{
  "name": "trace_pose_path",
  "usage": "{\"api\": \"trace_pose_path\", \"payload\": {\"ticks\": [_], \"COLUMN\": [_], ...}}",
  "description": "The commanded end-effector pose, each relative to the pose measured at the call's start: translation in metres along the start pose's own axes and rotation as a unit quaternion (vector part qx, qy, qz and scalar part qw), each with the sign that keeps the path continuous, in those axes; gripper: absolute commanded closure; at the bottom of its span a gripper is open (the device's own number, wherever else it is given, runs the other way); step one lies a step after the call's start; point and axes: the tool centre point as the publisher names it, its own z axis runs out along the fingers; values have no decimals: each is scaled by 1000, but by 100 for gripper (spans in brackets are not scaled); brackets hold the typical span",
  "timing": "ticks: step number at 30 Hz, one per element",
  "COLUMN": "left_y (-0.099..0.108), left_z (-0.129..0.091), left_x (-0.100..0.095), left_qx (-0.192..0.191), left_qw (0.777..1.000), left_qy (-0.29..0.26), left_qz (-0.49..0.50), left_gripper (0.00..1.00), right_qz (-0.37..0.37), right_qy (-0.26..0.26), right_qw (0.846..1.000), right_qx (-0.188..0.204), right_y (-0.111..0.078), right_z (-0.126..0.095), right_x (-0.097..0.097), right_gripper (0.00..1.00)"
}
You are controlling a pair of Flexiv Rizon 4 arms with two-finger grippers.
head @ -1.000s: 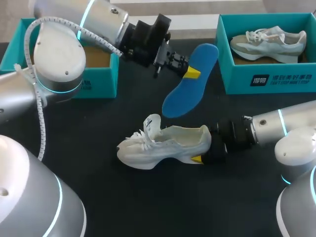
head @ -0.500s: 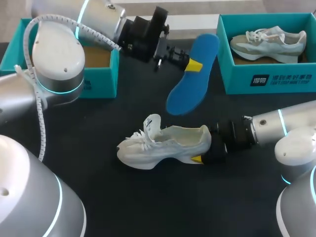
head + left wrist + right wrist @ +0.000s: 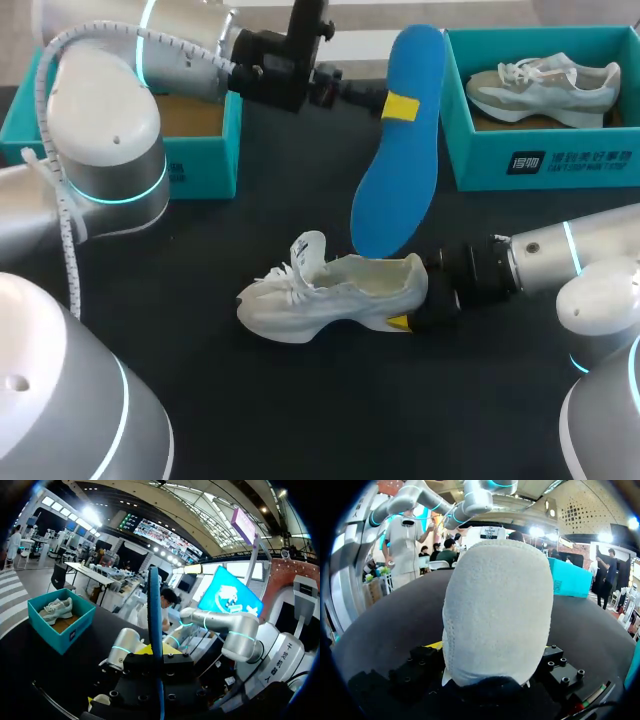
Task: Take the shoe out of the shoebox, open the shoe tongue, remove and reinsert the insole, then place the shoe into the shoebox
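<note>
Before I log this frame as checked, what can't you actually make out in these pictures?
Head view: left arm covers most of left shoebox's inside.
Head view: blue insole's lower end touching white shoe or above it, unclear.
Left wrist view: insole seen edge-on, faces hidden.
Right wrist view: shoe's heel fills it, hiding its front.

Insole: my left gripper (image 3: 398, 105) pinches the blue foam insole (image 3: 392, 190) near its far end; its other end hangs by the sneaker's opening.
Shoe: the white mesh sneaker (image 3: 320, 290) stands on the black table (image 3: 300, 400), tongue raised; my right gripper (image 3: 412, 312) clamps its heel.
Boxes: I see 2 teal cardboard shoeboxes, the left shoebox (image 3: 195, 160) and the right shoebox (image 3: 540, 160), the latter holding 1 pale sneaker (image 3: 545, 85).
</note>
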Motion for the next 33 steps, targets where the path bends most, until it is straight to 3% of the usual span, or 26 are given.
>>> {"api": "trace_pose_path", "payload": {"ticks": [1, 14, 24, 33], "left_y": [4, 5, -2, -4], "left_z": [-5, -2, 8, 4], "left_x": [24, 26, 82, 104], "left_qx": [-19, -23, 11, 15], "left_qw": [999, 999, 993, 984], "left_qy": [-27, -14, 34, 80], "left_qz": [-1, -18, -115, -159], "left_gripper": [100, 100, 100, 100], "right_qz": [1, 1, 1, 1], "right_qy": [0, 0, 0, 0], "right_qw": [1000, 1000, 1000, 1000], "right_qx": [2, 2, 2, 2], "right_y": [-5, -5, -5, -5], "right_z": [9, 9, 9, 9], "right_x": [1, 1, 1, 1], "right_gripper": [100, 100, 100, 100]}}
